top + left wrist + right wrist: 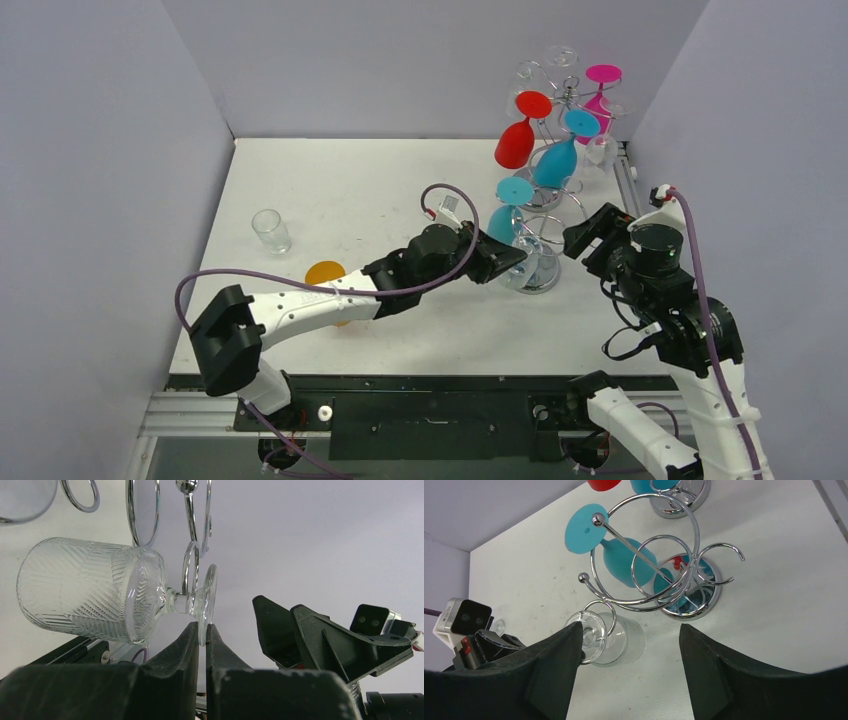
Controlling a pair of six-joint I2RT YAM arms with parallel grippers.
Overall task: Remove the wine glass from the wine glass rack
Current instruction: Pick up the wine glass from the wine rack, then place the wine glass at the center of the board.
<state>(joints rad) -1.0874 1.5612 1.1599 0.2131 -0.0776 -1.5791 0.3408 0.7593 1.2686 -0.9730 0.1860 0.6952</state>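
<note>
— Fingers of the left gripper (201, 629), entry one: nearest the wrist lens, we logged them as two dark pads clenched almost together on the rim of the clear wine glass (90, 590) foot.

— And where did we place that glass?

— On the near rack (644, 570). Its stem ran through a small chrome ring low on the rack, and its patterned bowl lay sideways, pointing away from the fingers. We could not tell whether the bowl touched the table (380, 180).

— What did we list as obscured?

— From above, the left gripper covered the foot, and the clear bowl blended into the rack's mirrored base. The rack's upper loops were cut off in the left wrist view. In the right wrist view, the left fingertips sat behind the near finger. An orange disc (325, 272) lay partly under the left arm. On the far rack (565, 95), the clear glasses were hard to separate from the wire.

— Entry for the right gripper (630, 635)?

— Spread wide and grasping nothing, it hung just beside the near rack without touching it.

— Remaining stock?

— A teal glass (624, 565) hung on the near rack. A red glass (515, 140) hung on the far one. A small tumbler (270, 230) stood well apart to the left.
</note>
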